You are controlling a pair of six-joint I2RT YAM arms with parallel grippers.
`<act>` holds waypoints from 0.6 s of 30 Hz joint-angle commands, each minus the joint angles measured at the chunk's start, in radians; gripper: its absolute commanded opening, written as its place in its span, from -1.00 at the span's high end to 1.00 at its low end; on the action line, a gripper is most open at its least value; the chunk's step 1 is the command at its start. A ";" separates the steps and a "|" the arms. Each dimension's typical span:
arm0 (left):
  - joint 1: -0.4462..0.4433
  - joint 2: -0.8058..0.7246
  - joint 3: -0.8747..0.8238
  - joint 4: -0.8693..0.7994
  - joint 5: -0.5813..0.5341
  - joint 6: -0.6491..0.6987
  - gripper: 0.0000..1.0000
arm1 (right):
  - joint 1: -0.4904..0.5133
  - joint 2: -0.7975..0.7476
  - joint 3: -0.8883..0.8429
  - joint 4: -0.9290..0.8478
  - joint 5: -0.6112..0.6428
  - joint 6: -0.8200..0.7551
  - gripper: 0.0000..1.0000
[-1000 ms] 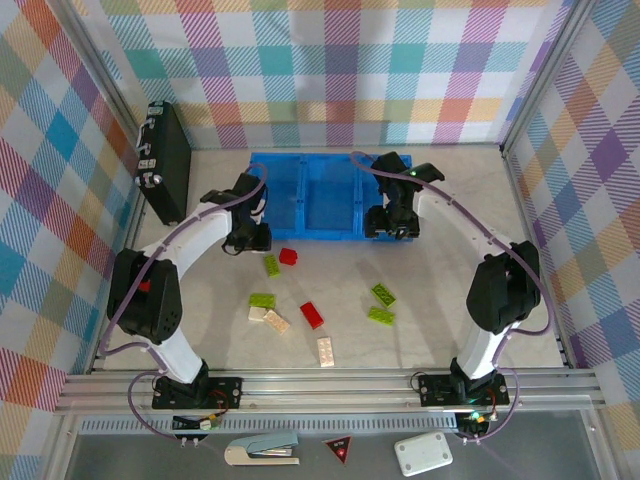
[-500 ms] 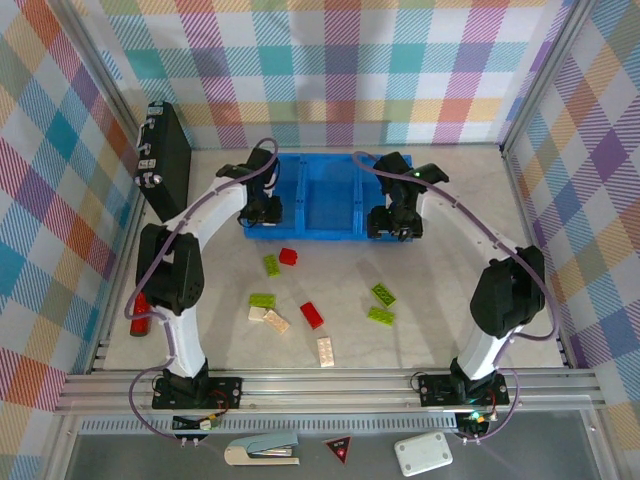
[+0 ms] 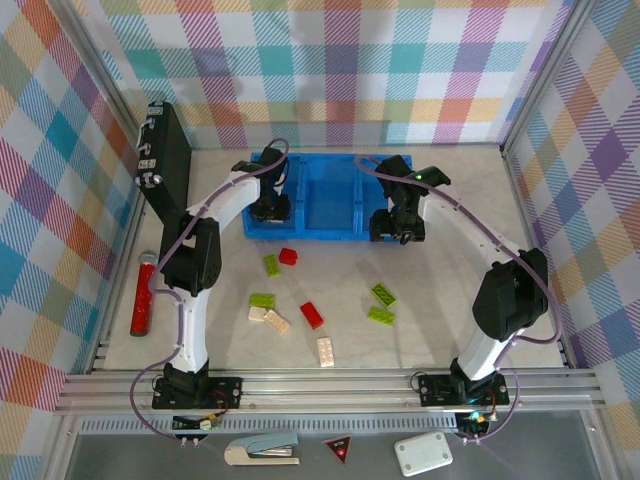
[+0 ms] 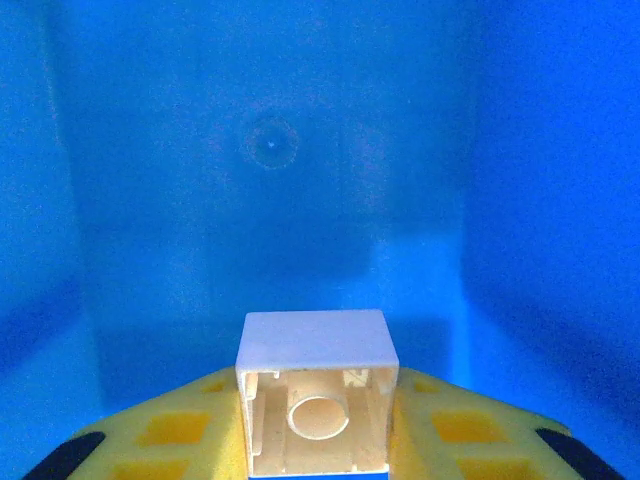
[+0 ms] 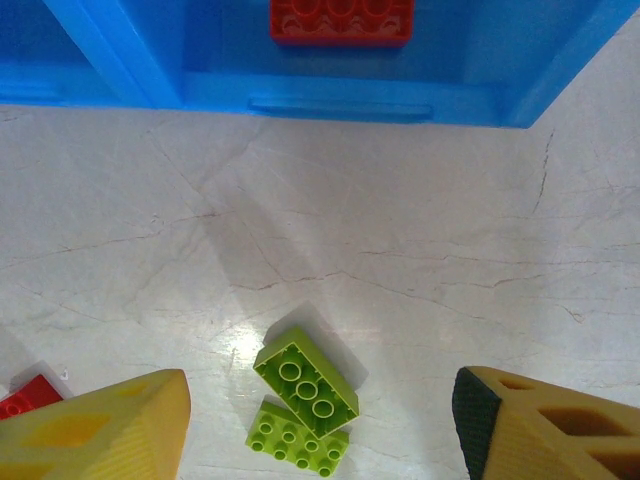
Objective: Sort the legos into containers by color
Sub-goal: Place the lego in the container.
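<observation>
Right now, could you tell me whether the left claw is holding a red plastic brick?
No, the left claw grips a cream plastic brick over the bright blue plastic tray.

Both arms reach forward, left tool (image 3: 268,207) clamped on a cream lego (image 4: 315,385), right tool (image 3: 396,226) hanging with jaws apart.

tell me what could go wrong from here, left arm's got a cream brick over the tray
1. The left gripper pinches the cream brick above the left compartment of the blue tray. If it lets go too high, the brick may bounce over the low wall.
2. The two lime bricks under the open right gripper lie close together, so a grab there could catch both or knock one aside.
</observation>
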State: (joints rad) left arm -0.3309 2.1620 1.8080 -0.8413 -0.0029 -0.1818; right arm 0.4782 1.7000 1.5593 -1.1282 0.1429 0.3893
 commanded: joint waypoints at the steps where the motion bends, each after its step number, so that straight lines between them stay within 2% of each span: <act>1: 0.015 0.026 0.031 -0.038 0.017 0.020 0.33 | 0.005 -0.030 -0.014 -0.028 0.009 0.024 -0.43; 18: 0.018 0.046 0.004 -0.008 0.030 0.012 0.14 | 0.007 -0.040 -0.048 -0.012 0.000 0.030 -0.42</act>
State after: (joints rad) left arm -0.3218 2.2059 1.8111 -0.8371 0.0105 -0.1673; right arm 0.4782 1.6970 1.5253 -1.1271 0.1425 0.4049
